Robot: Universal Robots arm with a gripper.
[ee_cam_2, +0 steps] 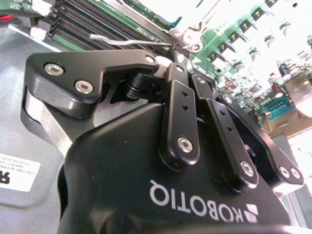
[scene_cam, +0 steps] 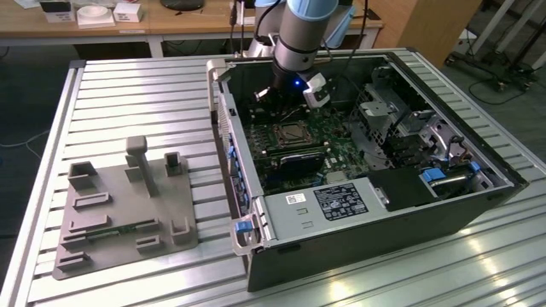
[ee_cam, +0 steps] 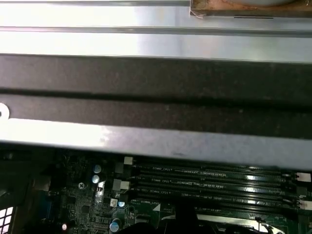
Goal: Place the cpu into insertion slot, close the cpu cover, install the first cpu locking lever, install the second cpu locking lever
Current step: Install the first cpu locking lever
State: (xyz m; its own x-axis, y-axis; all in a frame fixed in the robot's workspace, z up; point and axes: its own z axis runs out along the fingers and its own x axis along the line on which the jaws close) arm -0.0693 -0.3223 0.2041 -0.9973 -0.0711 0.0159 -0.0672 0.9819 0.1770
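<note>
The green motherboard lies inside an open computer case (scene_cam: 477, 160). On it the insertion slot (scene_cam: 295, 133) shows as a square socket. The silvery cpu cover (scene_cam: 280, 133) lies flat around it, and the dull grey square in the cover's window is the cpu (scene_cam: 296, 133). My gripper (scene_cam: 268, 96) hangs inside the case, just beyond the slot's far side. In the second wrist view my gripper (ee_cam_2: 171, 52) is shut, its tips meeting at the end of a thin metal locking lever (ee_cam_2: 126, 43). I cannot tell whether the tips pinch the lever or only touch it.
A grey power supply box (scene_cam: 337, 198) with a white label sits at the near end of the case. Long black memory slots (ee_cam: 209, 180) run beside the socket. The case wall (ee_cam: 156, 83) is close by. A grey fixture plate (scene_cam: 119, 211) stands on the slatted table.
</note>
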